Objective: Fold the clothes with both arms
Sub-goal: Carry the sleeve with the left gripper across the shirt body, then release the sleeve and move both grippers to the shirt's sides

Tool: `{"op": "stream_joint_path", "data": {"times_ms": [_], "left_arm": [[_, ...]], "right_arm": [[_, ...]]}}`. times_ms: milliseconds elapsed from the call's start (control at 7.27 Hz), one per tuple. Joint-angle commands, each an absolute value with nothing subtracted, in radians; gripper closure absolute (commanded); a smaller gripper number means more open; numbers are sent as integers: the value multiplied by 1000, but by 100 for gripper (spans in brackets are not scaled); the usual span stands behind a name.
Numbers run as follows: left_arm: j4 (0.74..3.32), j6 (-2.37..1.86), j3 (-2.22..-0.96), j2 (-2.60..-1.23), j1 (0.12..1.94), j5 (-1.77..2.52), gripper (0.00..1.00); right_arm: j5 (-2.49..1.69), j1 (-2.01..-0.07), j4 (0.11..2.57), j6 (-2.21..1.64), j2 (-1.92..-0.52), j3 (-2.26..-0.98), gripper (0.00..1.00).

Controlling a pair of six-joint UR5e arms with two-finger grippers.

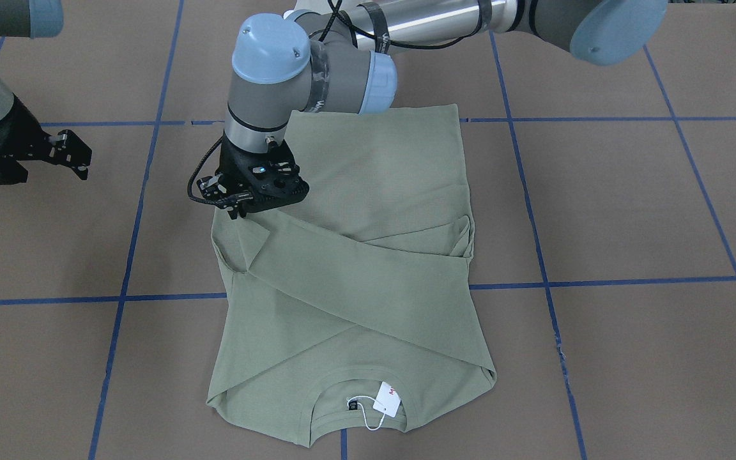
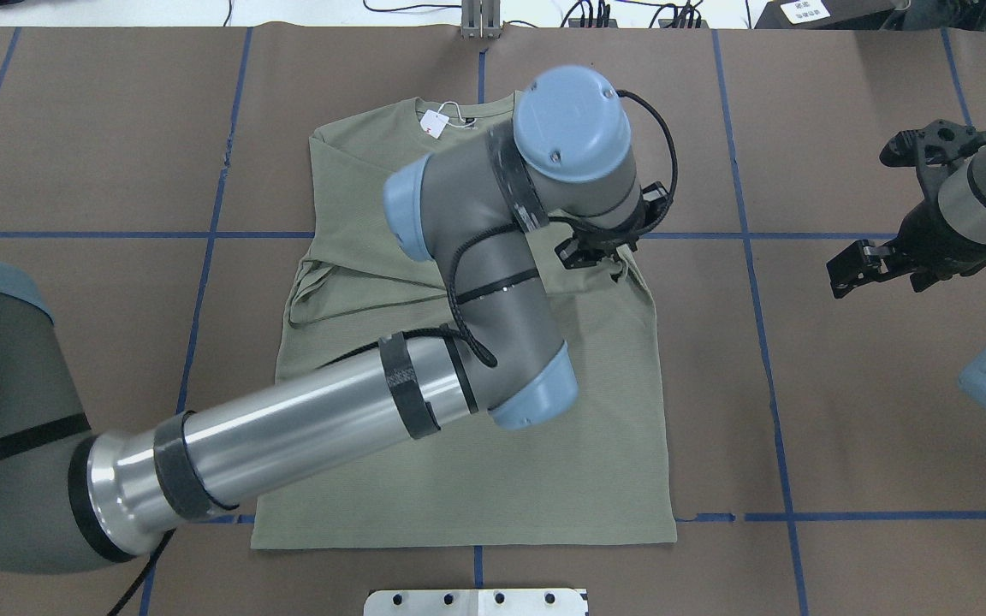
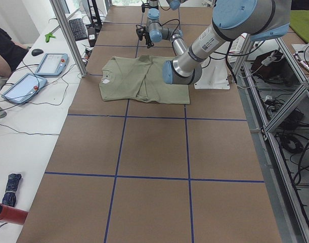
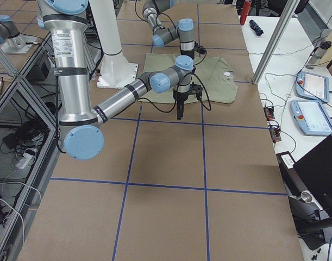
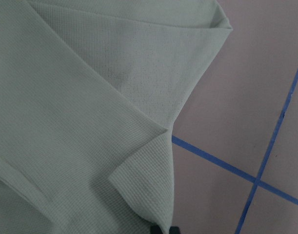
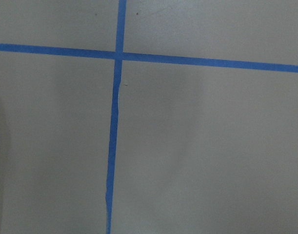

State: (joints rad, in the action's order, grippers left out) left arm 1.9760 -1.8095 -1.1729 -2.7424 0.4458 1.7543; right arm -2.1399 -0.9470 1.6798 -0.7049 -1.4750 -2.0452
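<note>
You had the shirt [image 1: 393, 185] lying flat mid-tabletop [image 1: 630, 204], sleeves crossed over its body. The left claw [image 1: 238, 207] stood narrow, but opening, above the shirt's side edge; whether it held cloth you couldn't tell. The right claw [image 2: 861, 222] hung wide, well apart. The front and left wrist views showed cuff under the fingertips; overhead, the wrist hid most of it.

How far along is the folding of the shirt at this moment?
Done: both sleeves lie crossed over the shirt, which lies flat. In hand: the left tool is at the shirt's side edge; whether it grips the cloth I cannot tell. The right tool is open, over bare table. Left: the body is at full length, so the folds across it are not yet made.
</note>
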Motion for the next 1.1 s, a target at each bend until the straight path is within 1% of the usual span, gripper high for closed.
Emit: {"op": "stream_joint_path", "data": {"times_ms": [0,137,275,412,550,687,825,962], "left_arm": [[2117,-1816,-1178,-2683,376,1648,0],[2108,-1778,-1231,-2640,388,1652,0],[2064,-1761,-1352,-2558,405,1660,1],[1934,-1693,-1506,-2490,416,1661,1],[1827,-1611,-1643,-2420,434,1676,1],[1791,-1539,-1743,-2314,461,1724,1],[1790,-1457,-1853,-2163,474,1733,1],[1789,-1368,-1973,-2019,483,1733,1]], "right_arm": [[-2144,-946,1678,-703,-1470,-2039,0],[-2149,-946,1651,-703,-1473,-2036,0],[-2149,-945,1600,-715,-1477,-2031,0],[-2146,-915,1553,-801,-1476,-2033,0],[-2132,-831,1470,-931,-1474,-2034,0],[-2070,-743,1398,-1071,-1473,-2040,0],[-1986,-642,1352,-1189,-1473,-2048,0],[-1882,-520,1351,-1319,-1473,-2084,0]]}}
